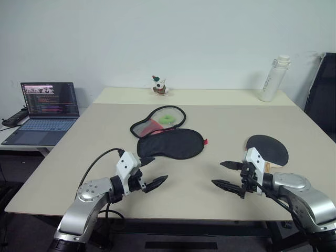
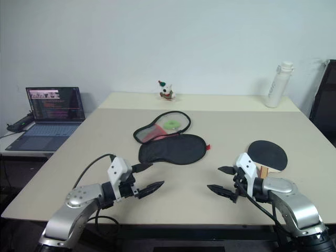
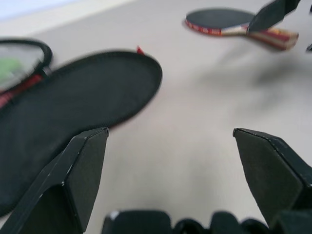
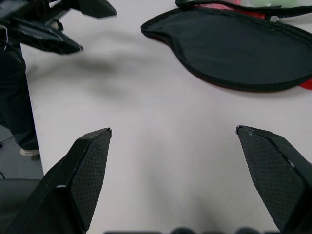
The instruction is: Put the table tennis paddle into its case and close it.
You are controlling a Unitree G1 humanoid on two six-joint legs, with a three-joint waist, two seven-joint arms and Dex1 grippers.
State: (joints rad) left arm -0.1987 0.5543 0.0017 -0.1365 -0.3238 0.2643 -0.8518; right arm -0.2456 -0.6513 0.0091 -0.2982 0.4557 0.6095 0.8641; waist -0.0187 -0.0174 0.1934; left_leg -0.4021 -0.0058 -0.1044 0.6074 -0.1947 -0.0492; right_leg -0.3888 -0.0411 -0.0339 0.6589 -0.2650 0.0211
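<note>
The table tennis paddle (image 1: 268,149), a flat bat with a round black rubber face and light wooden handle, lies just beyond the right gripper (image 1: 224,174), whose fingers are spread and empty. The left gripper (image 1: 151,171) is likewise spread and empty, the soft black paddle-shaped zip case (image 1: 170,143) flat just ahead, likely staged for loading.

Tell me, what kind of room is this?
Probably an office or lab: a large beige table against a plain white wall, with an open grey laptop showing code on a side desk.
</note>
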